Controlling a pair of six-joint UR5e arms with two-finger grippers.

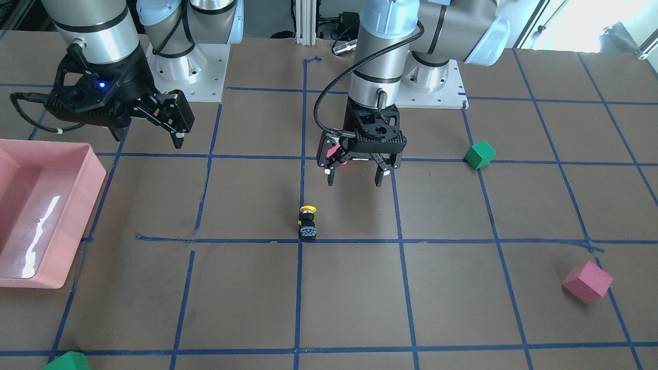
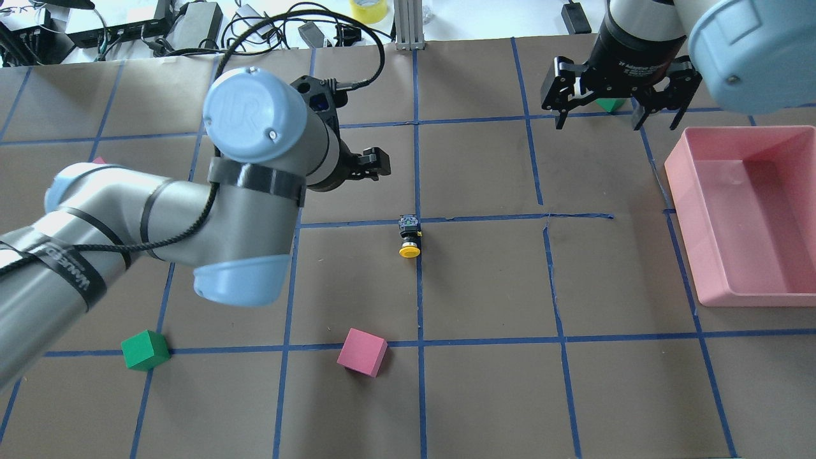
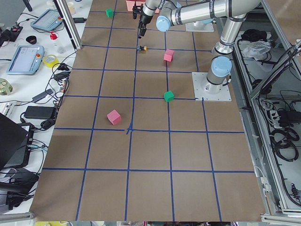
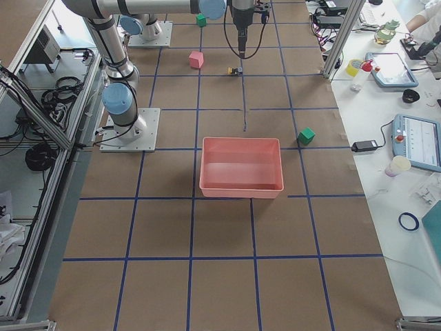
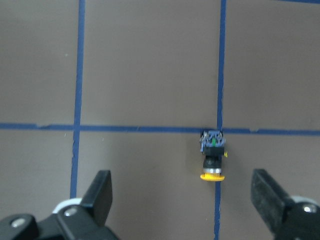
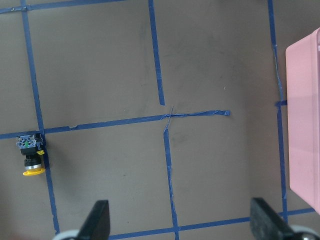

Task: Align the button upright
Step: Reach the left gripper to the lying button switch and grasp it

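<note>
The button (image 2: pixel 408 236) lies on its side on the tabletop (image 2: pixel 484 280), near the middle, right by a spot where blue tape lines (image 2: pixel 484 218) cross. Its yellow cap points toward the robot and its base block points away. Nothing touches it. The left claw (image 1: pixel 354 180) hangs in the air near the button. Its two fingers are wide apart and there is nothing between them. The right claw (image 2: pixel 599 121) is up in the air, well apart on the robot's right. It is wide open too and holds nothing. A pink tray (image 2: pixel 746 131) sits on the right side, near that claw. A pink cube (image 2: pixel 362 352) and a green cube (image 2: pixel 145 350) sit closer to the robot, apart from the button.
</note>
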